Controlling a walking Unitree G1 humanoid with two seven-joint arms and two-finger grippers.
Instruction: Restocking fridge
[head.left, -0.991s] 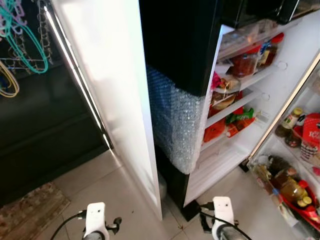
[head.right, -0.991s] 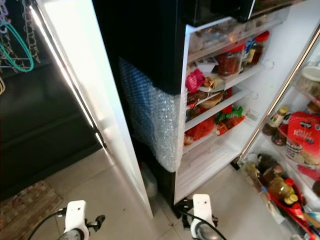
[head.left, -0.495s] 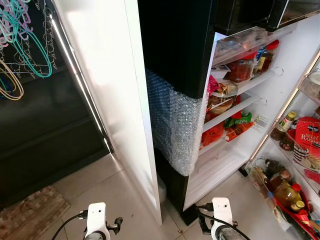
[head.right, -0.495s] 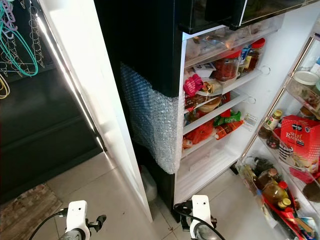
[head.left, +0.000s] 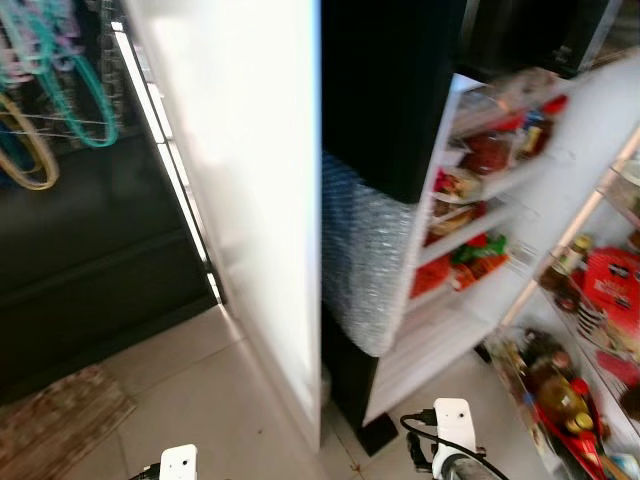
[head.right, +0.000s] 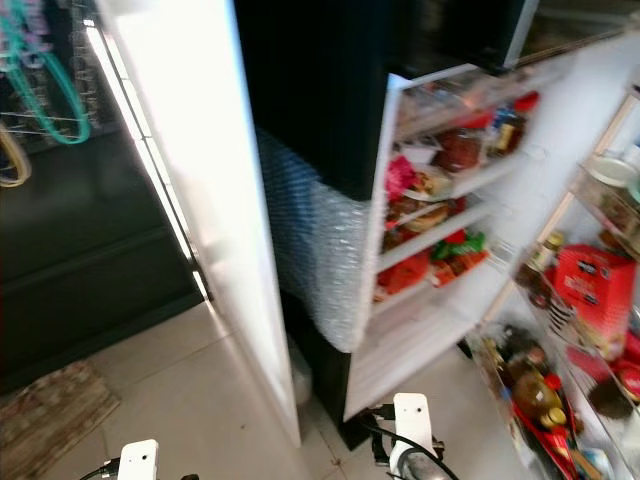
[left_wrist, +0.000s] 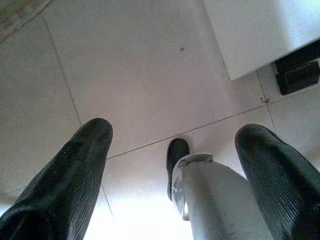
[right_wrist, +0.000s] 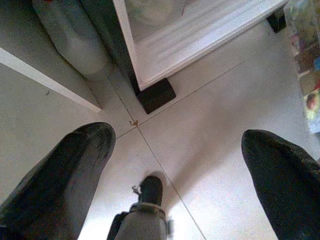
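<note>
My view has swung and blurred since before; the open black fridge (head.left: 385, 100) with stocked white shelves (head.right: 430, 235) stays ahead. Both my left end effector (left_wrist: 172, 165) and right end effector (right_wrist: 175, 160) hang wide apart, empty, over the pale tiled floor (left_wrist: 125, 75).

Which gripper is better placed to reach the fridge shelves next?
Probably the right gripper: it hangs open near the open fridge and its base. The left gripper, also open, hangs by the white door, farther away.

White wrist housings (head.left: 453, 416), black cables, ribbed black pincer fingers (left_wrist: 75, 170).
</note>
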